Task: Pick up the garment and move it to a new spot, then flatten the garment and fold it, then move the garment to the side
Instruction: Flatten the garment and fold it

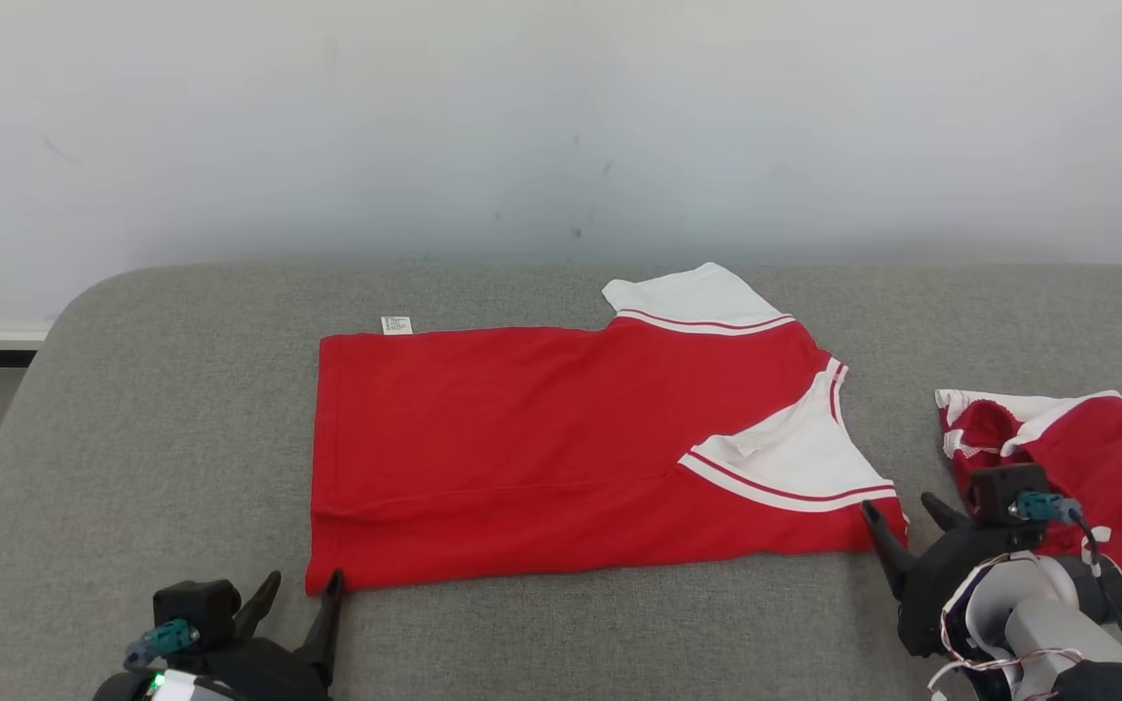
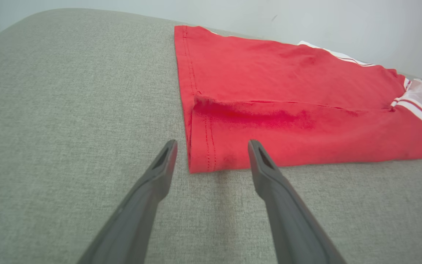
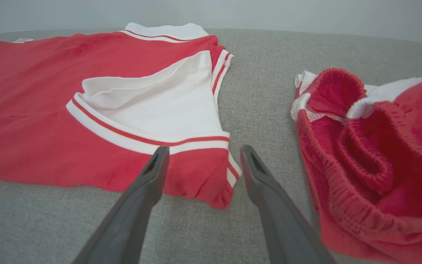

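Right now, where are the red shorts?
In the head view the shorts lie on the right side of the grey surface, apart from the shirt, just beyond the right gripper.

Crumpled red shorts [image 1: 1111,450] on grey fabric surface [image 1: 132,438], pale wall [image 1: 522,117] behind

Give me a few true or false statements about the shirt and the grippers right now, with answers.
1. The red shirt lies flat on the grey surface, one white sleeve folded onto it. True.
2. Both grippers clamp the shirt. False: the left gripper and right gripper stand open at its near corners.
3. A second red garment lies bunched right of the shirt. True.
4. The two garments overlap. False: grey surface shows between them.
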Robot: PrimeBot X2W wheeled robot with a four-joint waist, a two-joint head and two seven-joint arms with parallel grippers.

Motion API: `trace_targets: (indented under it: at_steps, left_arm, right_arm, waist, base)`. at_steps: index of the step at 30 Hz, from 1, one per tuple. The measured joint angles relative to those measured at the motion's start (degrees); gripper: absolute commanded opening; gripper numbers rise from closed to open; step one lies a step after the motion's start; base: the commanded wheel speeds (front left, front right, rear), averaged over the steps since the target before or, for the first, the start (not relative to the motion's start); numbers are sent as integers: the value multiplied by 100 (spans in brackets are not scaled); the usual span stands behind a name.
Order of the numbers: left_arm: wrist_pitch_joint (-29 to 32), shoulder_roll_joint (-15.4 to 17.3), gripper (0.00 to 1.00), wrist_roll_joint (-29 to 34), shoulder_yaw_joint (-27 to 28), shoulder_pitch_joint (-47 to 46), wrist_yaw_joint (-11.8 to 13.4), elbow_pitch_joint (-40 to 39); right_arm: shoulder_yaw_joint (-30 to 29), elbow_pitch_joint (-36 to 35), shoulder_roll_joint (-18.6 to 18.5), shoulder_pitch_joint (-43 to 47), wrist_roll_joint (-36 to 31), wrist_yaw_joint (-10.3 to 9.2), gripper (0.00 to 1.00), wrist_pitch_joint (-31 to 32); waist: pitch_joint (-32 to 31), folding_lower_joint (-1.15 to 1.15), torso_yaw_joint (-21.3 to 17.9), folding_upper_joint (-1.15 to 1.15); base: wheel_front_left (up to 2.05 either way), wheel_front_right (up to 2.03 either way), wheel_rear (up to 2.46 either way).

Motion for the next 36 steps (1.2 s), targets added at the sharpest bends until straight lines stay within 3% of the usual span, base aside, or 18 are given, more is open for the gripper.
trace_targets:
  at_steps: [31, 32, 33, 34, 35, 36]
  left_arm:
    - [104, -219, 100, 41, -125, -565, -132, 780]
    - [121, -231, 100, 41, -131, -578, -153, 816]
    - [165, -241, 100, 41, -149, -583, -154, 860]
    - [181, -250, 80, 41, -162, -582, -157, 905]
    - [194, -260, 22, 40, -163, -582, -159, 945]
    - [212, -268, 0, 40, -165, -583, -160, 975]
  right_arm:
    - [315, 366, 123, -249, -291, -44, 99, 59]
    - [321, 379, 130, -250, -291, -44, 60, 80]
    - [331, 392, 134, -250, -291, -44, 47, 85]
    - [335, 401, 136, -250, -292, -44, 21, 93]
    - [338, 409, 140, -253, -298, -44, 0, 100]
    - [341, 419, 142, -257, -298, -43, 0, 100]
  waist:
    - [432, 1, -42, 0]
    - [437, 1, -40, 0]
    - [441, 1, -38, 1]
    - [445, 1, -36, 0]
    - [449, 1, -33, 0]
    - [452, 1, -30, 0]
  base:
    - [0, 0, 0]
    - [0, 0, 0]
    - [0, 0, 0]
    - [0, 0, 0]
    - [0, 0, 0]
    - [0, 0, 0]
